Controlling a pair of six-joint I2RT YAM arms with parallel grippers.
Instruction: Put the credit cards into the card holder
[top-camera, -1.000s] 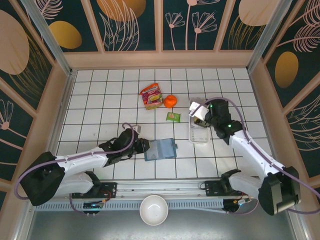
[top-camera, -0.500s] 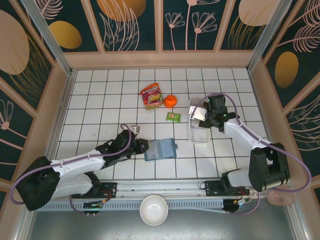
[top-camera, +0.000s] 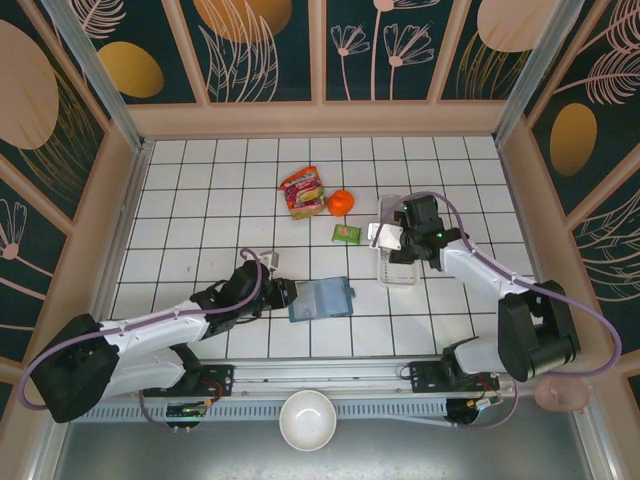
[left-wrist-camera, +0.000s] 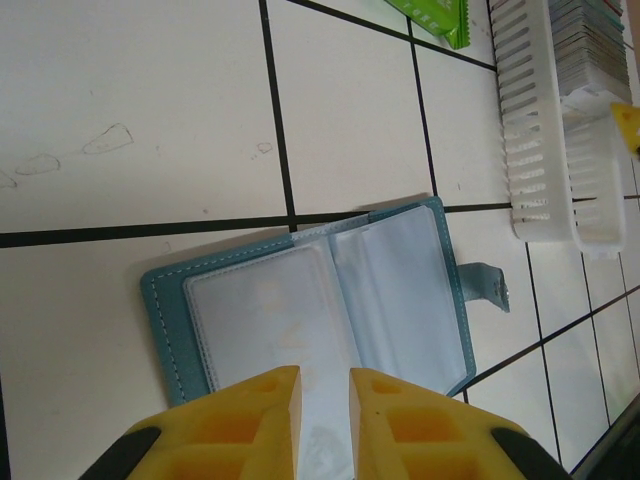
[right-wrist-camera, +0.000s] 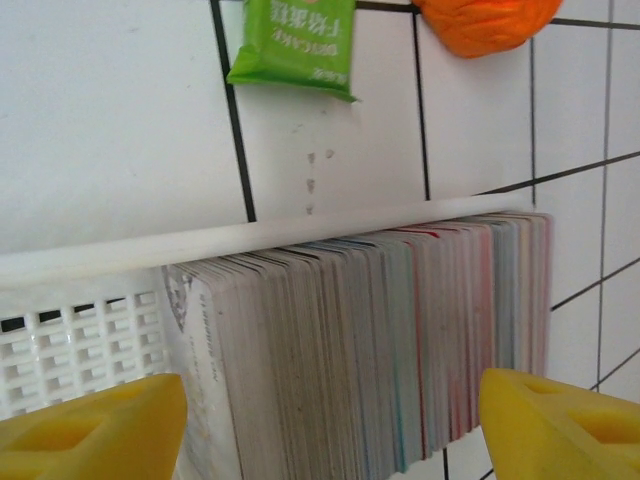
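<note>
The card holder (top-camera: 322, 298) lies open on the white tiles, teal outside with clear pale sleeves (left-wrist-camera: 330, 300). My left gripper (top-camera: 288, 294) is at its left edge. Its yellow jaws (left-wrist-camera: 325, 385) are nearly together, with a pale sleeve rising between them. The credit cards (right-wrist-camera: 380, 340) stand on edge as a thick stack in a white slotted tray (top-camera: 398, 272). My right gripper (top-camera: 393, 240) hangs over the tray's far end. Its jaws (right-wrist-camera: 325, 430) are wide apart, one on each side of the stack, touching nothing. The same stack of cards (left-wrist-camera: 590, 40) fills the tray's far end in the left wrist view.
A green snack packet (top-camera: 347, 233) lies just left of the tray. An orange (top-camera: 341, 202) and a red packet (top-camera: 303, 192) sit farther back. A white bowl (top-camera: 307, 418) rests at the near edge between the arm bases. Wooden walls enclose the tiled floor.
My right gripper has shifted slightly left and nearer over the tray's far end, jaws a touch wider. The left gripper and card holder have stayed put.
</note>
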